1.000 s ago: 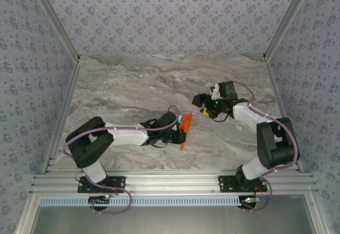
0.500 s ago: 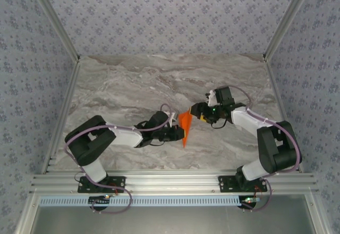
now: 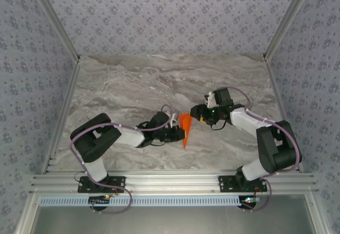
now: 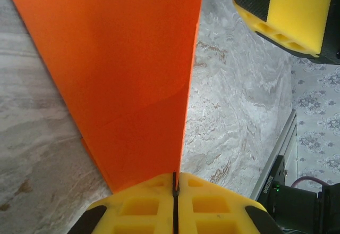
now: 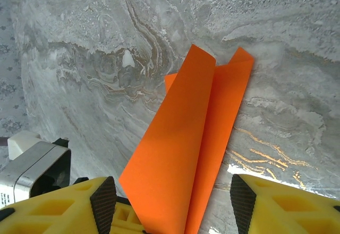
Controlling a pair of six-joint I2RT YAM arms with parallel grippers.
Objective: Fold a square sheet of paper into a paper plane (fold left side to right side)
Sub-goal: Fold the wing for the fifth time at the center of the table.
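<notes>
**Arm pose.** The left arm folds at its elbow and runs its forearm low across the grey marble-patterned table [image 3: 133, 85], pointing toward the right arm. The right arm rises from its base and bends its forearm back toward the left arm. The two wrists face each other, nearly nose to nose.

**Left gripper.** The left gripper [image 3: 179, 133] is clamped. In the left wrist view its yellow fingers [image 4: 210, 205] meet along a thin dark seam, and the paper comes out of that seam, pinched at its edge.

**Right gripper.** The right gripper [image 3: 195, 114] stands partly spread. In the right wrist view its yellow, black-padded fingertips [image 5: 249, 202] sit one on each side of the paper. A visible gap remains on each side, so it grips nothing.

**Task object.** A slim, pointed, bright orange paper plane [image 3: 185, 128] is held in the left gripper's fingertips and sits between the right gripper's jaws.

- From above it reads as a narrow wedge. The broad end is next to the right gripper and the point lies past the left gripper.
- The right wrist view shows overlapping folded layers with a long lengthwise crease. Two square corners sit at the end farthest from that gripper.
- The left wrist view shows a flat, smooth orange panel with one straight edge.

Whether the point touches the table cannot be determined.
</notes>
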